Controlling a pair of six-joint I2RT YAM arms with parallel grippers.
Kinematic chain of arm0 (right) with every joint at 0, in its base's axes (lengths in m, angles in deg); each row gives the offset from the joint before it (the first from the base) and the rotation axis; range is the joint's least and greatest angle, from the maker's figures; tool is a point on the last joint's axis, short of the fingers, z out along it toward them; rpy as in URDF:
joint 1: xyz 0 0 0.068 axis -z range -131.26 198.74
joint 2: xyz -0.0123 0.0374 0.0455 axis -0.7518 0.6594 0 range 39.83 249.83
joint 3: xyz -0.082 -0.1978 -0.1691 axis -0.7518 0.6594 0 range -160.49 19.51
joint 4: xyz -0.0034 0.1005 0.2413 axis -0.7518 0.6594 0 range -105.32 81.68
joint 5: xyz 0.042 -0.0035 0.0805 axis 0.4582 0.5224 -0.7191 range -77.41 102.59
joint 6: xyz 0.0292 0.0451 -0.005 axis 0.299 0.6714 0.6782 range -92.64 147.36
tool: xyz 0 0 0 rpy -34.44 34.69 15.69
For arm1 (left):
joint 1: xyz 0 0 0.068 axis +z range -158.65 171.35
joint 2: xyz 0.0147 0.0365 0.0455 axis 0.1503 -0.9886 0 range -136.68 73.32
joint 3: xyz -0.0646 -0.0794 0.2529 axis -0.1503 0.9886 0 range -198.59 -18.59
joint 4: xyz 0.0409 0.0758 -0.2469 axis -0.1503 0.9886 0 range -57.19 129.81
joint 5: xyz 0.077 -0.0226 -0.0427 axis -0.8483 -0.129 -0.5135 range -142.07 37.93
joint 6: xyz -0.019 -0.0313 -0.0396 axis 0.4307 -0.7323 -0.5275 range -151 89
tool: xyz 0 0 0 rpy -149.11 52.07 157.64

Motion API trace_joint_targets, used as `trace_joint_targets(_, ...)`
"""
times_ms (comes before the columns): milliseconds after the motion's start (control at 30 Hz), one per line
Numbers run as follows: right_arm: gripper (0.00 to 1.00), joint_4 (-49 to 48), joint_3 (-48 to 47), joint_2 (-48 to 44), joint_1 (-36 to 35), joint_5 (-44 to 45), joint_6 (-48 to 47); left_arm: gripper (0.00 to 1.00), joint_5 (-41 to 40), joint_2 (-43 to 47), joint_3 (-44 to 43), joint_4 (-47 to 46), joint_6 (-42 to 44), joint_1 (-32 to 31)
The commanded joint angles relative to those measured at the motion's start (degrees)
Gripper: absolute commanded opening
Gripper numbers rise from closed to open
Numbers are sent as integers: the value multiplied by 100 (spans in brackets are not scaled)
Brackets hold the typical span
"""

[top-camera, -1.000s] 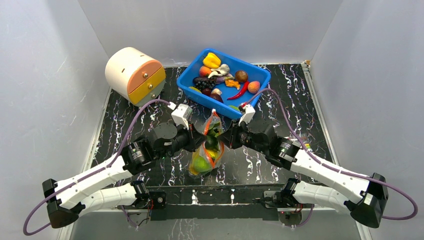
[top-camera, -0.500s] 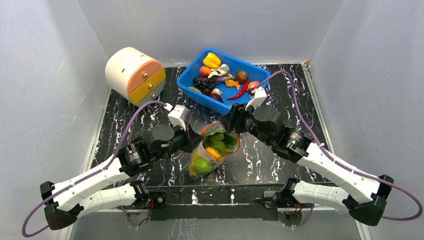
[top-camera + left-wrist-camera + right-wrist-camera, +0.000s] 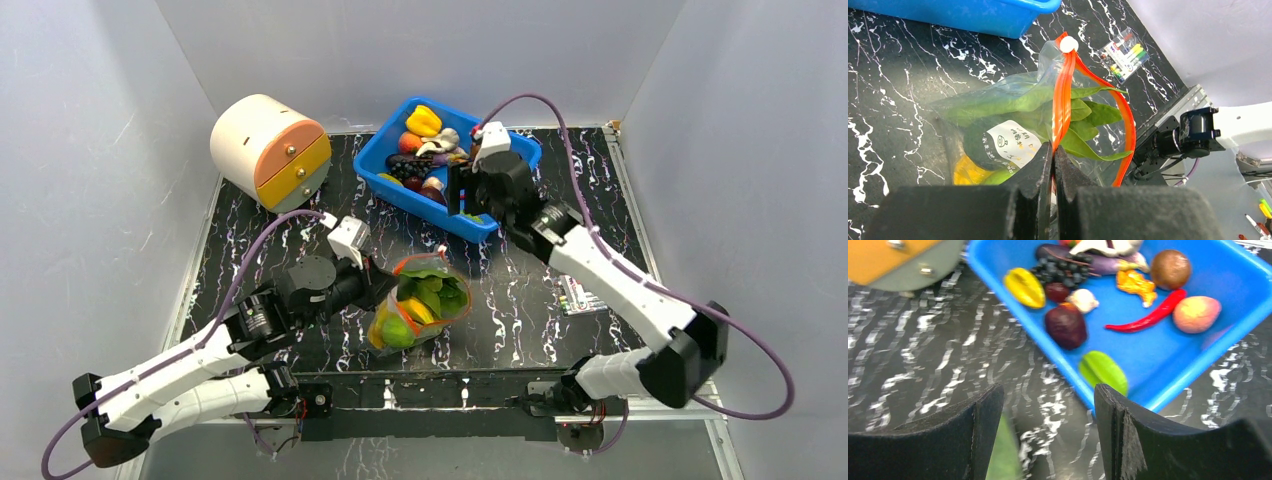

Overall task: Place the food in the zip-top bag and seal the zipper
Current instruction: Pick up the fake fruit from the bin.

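Note:
The clear zip-top bag (image 3: 420,308) lies at mid-table with its mouth spread open. Green leaves (image 3: 1088,112), a lime (image 3: 398,333) and a yellow piece (image 3: 968,172) show inside it. My left gripper (image 3: 1054,150) is shut on the orange-red zipper (image 3: 1063,95) at the mouth's left edge. My right gripper (image 3: 1048,395) hangs open and empty over the near rim of the blue bin (image 3: 1198,360). The bin holds more food, among it a red chili (image 3: 1148,317), a peach (image 3: 1196,314) and a green fruit (image 3: 1103,371).
A round cream drawer unit (image 3: 268,150) stands at the back left. A pack of markers (image 3: 580,295) lies on the table right of the bag. White walls close in the sides and the back.
My right gripper let go of the bag's mouth, opened and swung back to the blue bin. The mouth has spread wide. My left arm drew the bag slightly toward the near left.

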Motion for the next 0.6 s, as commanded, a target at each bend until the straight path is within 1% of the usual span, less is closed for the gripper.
trace_joint_targets(0, 64, -218, -522, 564, 782, -493, -670, 0, 213, 265, 166, -204, 287, 15)
trace_joint_targets(167, 63, -164, -1019, 1408, 1349, -75, -1059, 0, 469, 339, 168, -106, 474, 18)
trace_joint_targets(333, 62, -168, -1773, 2373, 1503, 482, -1551, 0, 505, 409, 217, -15, 667, 11)
trace_joint_targets(567, 65, 602, -3582, 4190, 1575, 1219, -1974, 0, 511, 482, 231, 53, 843, 17)
